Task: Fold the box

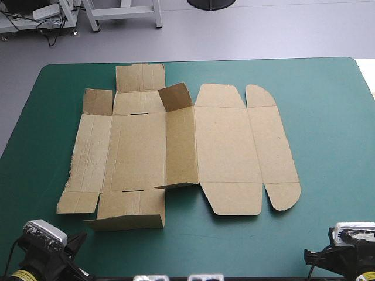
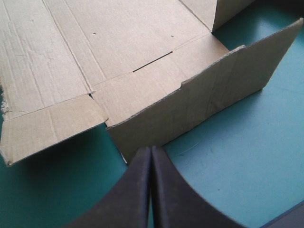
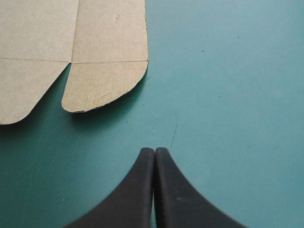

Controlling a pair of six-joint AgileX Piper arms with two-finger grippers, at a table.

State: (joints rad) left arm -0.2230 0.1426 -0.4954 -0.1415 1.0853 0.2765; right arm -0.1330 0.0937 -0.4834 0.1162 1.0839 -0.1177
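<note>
Our left gripper (image 2: 151, 149) and right gripper (image 3: 155, 150) are pinched together on nothing, near the box (image 1: 222, 146) in the middle of the table (image 1: 328, 146), so we should open them and lift its near flap (image 2: 199, 99) gently.

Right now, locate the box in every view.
High view: box spread over the middle of the teal-green cover.
Left wrist view: its raised flap just ahead of the left gripper.
Right wrist view: its rounded flap ahead of the right gripper, apart.
Shared landmark: that cover.
</note>
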